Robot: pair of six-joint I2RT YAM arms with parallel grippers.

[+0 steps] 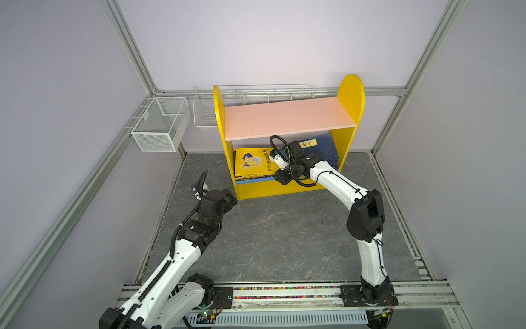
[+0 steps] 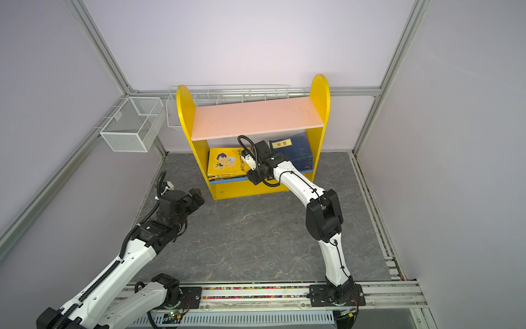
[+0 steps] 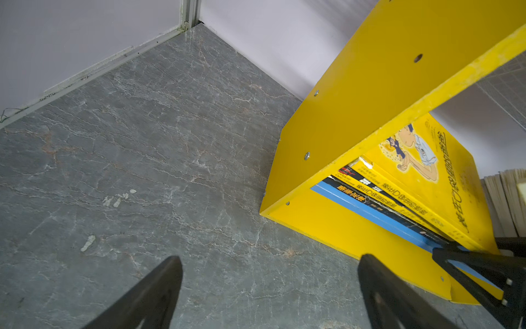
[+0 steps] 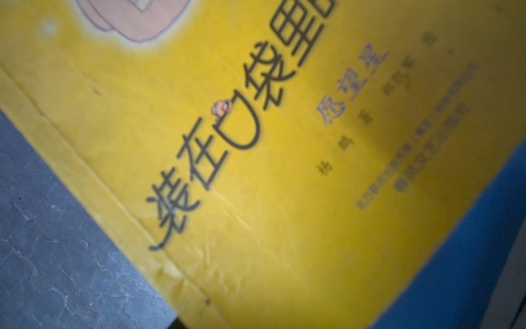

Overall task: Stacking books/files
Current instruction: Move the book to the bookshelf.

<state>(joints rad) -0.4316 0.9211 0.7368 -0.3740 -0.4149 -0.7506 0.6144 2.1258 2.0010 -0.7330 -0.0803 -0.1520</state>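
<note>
Gently now: the thin yellow cartoon-boy paperback (image 1: 250, 162) should be squared to the yellow bookcase's (image 1: 284, 190) bottom-shelf edge; right gripper's (image 1: 280, 175) grip cannot be told, left gripper (image 3: 270, 287) is spread empty.

yellow shelf on a grey marbled table

the table (image 1: 270, 236) carries a yellow shelf (image 1: 284, 189), upright at the far edge, close to the back wall. a pink top board (image 1: 287, 118) spans its two side panels. on the blue lower board (image 3: 370, 212) lie two flat piles. the left pile (image 1: 253, 177) has a yellow book (image 1: 250, 162) on top and black books (image 3: 364, 183) beneath. the navy pile (image 1: 324, 148) lies to the right. whether the piles touch cannot be told.
</note>
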